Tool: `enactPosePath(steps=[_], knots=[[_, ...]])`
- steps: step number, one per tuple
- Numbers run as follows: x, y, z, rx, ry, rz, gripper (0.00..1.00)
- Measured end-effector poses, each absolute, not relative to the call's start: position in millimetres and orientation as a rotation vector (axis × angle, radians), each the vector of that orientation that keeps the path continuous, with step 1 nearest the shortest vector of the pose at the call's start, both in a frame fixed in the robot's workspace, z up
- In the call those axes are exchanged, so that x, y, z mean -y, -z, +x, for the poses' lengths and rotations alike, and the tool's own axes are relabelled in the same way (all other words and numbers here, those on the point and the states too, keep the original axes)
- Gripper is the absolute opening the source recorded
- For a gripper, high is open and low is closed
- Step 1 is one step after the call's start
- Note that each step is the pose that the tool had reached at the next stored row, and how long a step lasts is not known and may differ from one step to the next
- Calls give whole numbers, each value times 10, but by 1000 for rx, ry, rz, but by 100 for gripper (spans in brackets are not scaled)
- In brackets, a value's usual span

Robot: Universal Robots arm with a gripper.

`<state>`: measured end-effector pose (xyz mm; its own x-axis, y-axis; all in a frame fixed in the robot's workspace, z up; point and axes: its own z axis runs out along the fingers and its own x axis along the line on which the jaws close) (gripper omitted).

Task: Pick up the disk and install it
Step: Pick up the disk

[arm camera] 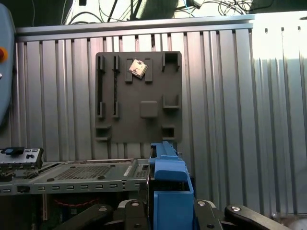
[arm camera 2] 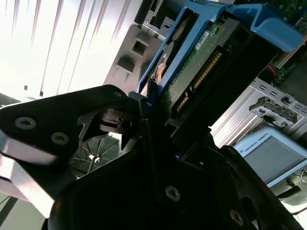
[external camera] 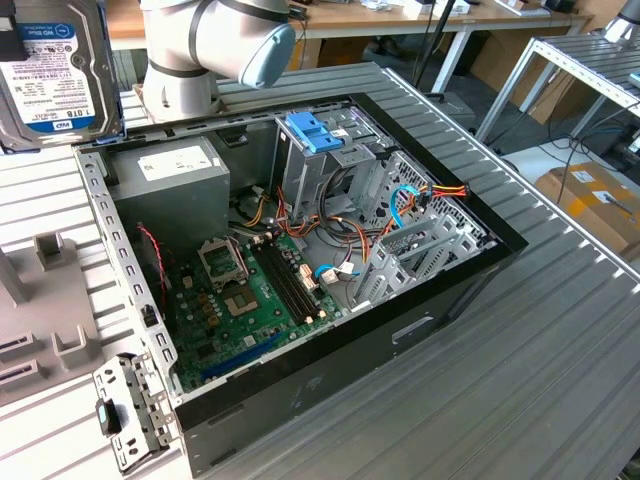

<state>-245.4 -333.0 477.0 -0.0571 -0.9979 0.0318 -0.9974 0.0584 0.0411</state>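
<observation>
The claw [arm camera: 169, 208] is clamped on the disk [arm camera 2: 201, 72], with its black fingers [arm camera: 132, 208] set against the blue side rails [arm camera: 170, 189]. In the second wrist view the disk's green board and connector edge show. In the exterior view the disk is held up with its white label [external camera: 45, 75] facing out, at ten o'clock of the open computer case [external camera: 300, 250]. Inside the case a blue tray [external camera: 315, 130] sits at twelve o'clock and the power supply [external camera: 170, 165] at ten. A grey fixture plate [arm camera: 139, 96] lies on the ribbed tabletop [arm camera: 225, 96].
</observation>
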Motion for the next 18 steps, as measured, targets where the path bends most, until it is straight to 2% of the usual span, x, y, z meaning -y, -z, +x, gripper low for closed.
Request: enactPosePath(steps=[18], knots=[[3330,-4770,-2273,2247,12,2121,36]])
